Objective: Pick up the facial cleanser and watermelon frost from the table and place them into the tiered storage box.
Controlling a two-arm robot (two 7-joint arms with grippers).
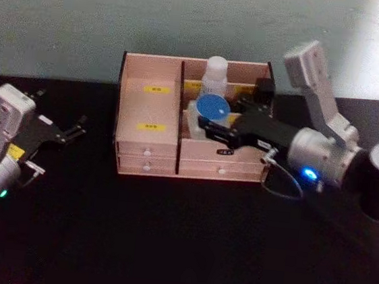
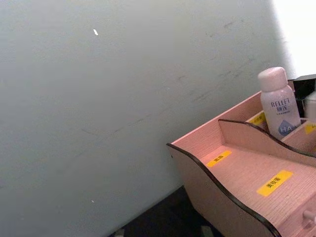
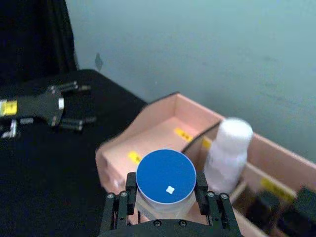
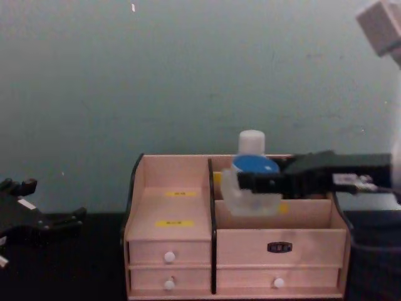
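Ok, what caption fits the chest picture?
Right claw holds a blue-lidded clear jar over the light wooden storage box; left claw parked.

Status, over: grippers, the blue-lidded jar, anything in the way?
Right gripper jaws shut on blue-lidded jar, over right section of tiered storage box. Left gripper open, parked left of box. White bottle stands behind jar.

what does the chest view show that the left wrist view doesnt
Chest view: the right gripper shut on the blue-lidded jar over the right half of the tiered storage box, the open left gripper low at the left edge, and the white-knobbed drawers. Left wrist view: the print on the white bottle and the box's wavy side wall. Both: the box, its yellow labels and the bottle standing at the back.
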